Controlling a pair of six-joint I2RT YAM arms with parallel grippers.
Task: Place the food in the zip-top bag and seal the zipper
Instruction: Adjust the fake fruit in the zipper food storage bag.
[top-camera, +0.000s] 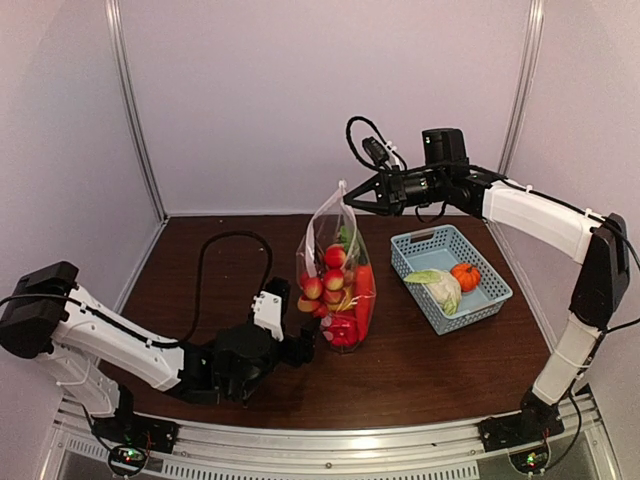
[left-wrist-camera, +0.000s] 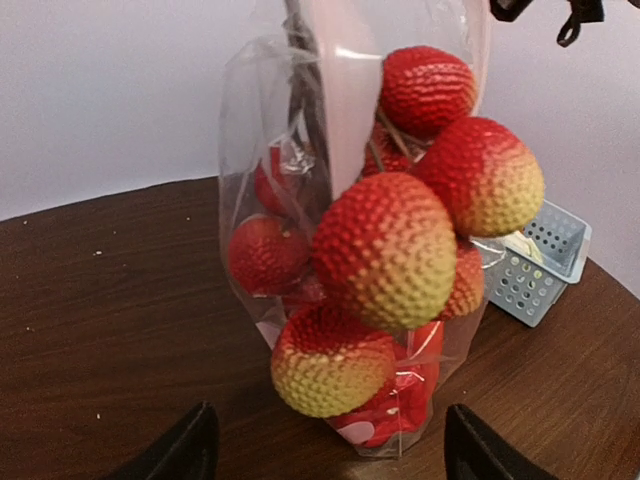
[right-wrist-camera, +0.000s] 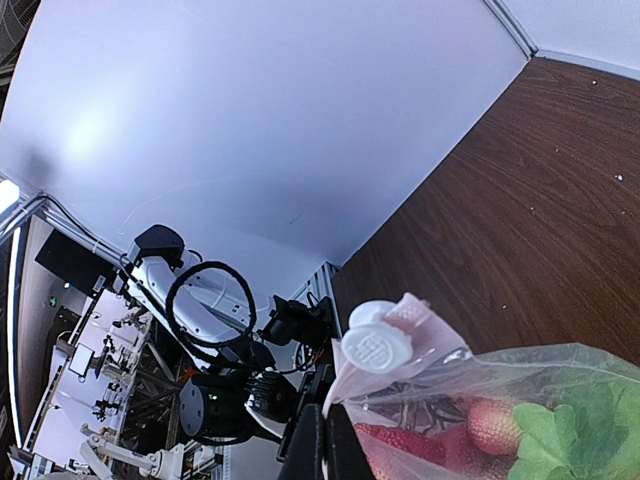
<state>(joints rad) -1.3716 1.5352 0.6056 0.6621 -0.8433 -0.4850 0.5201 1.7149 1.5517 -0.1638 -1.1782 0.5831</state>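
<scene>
The zip-top bag (top-camera: 336, 270) hangs upright from my right gripper (top-camera: 350, 196), its bottom clear of the table. It holds red-yellow fruits (left-wrist-camera: 385, 250), a red pepper (top-camera: 343, 330) and leafy greens (right-wrist-camera: 560, 430). My right gripper (right-wrist-camera: 325, 450) is shut on the bag's top edge beside the white zipper slider (right-wrist-camera: 378, 348). My left gripper (top-camera: 308, 345) is open low at the bag's near side. In the left wrist view its fingers (left-wrist-camera: 190, 445) stand apart on both sides of the bag's bottom (left-wrist-camera: 400, 420), not touching it. A pale cabbage (top-camera: 437, 285) and a small orange pumpkin (top-camera: 465, 275) lie in the basket.
The light-blue mesh basket (top-camera: 420, 240) stands right of the bag; its corner shows in the left wrist view (left-wrist-camera: 540, 265). A black cable (top-camera: 215, 250) loops over the table behind the left arm. White walls close the back and sides.
</scene>
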